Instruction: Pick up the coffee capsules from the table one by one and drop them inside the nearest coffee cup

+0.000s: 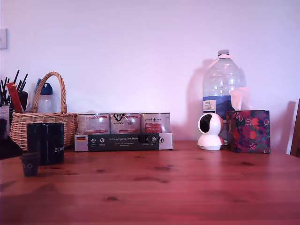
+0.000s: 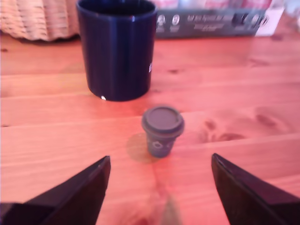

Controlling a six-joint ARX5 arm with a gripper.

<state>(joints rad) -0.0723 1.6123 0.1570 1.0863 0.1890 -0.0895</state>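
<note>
A small dark coffee capsule (image 1: 30,164) (image 2: 162,130) stands upright on the reddish wooden table (image 1: 187,183) (image 2: 243,84), at the exterior view's left. The dark navy coffee cup (image 1: 45,143) (image 2: 117,51) stands just behind it, with white lettering low on its side. In the wrist view my gripper (image 2: 160,157) is open. Its two dark fingers (image 2: 82,194) are spread wide, with the capsule just beyond the tips and centred between them, untouched. In the exterior view the gripper itself is not distinguishable. Only a dark shape shows at the left edge.
A wicker basket (image 1: 44,122) (image 2: 37,18) stands behind the cup. To its right in the exterior view lie a long dark box (image 1: 123,141) (image 2: 211,23) and three tins (image 1: 125,123). Farther right are a white camera (image 1: 210,131), a water bottle (image 1: 223,84) and a patterned box (image 1: 248,131).
</note>
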